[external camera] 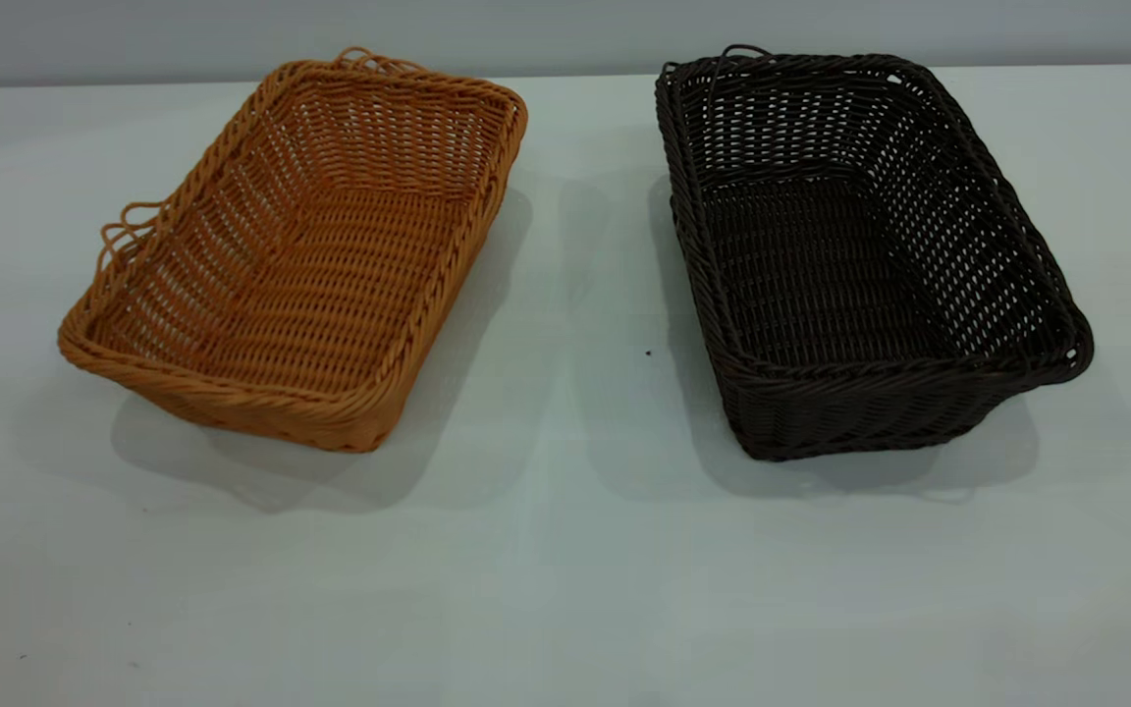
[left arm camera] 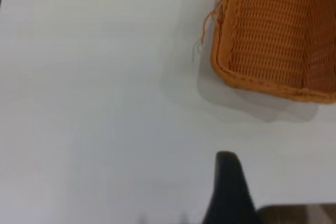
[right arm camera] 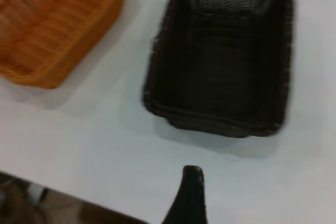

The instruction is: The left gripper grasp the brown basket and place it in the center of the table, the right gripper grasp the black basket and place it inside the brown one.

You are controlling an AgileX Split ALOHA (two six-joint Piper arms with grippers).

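Nothing is grasped yet. The brown basket (external camera: 296,255) sits left on the surface (external camera: 565,550), the black basket (external camera: 860,255) right, well apart. Whether either gripper is open cannot be told. Next, the left gripper (left arm camera: 228,190) should probably reach the brown basket's rim.

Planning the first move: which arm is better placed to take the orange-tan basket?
Left. The brown basket sits on the left side of the table, and the left gripper is still high above the table. The right gripper faces the black basket instead.
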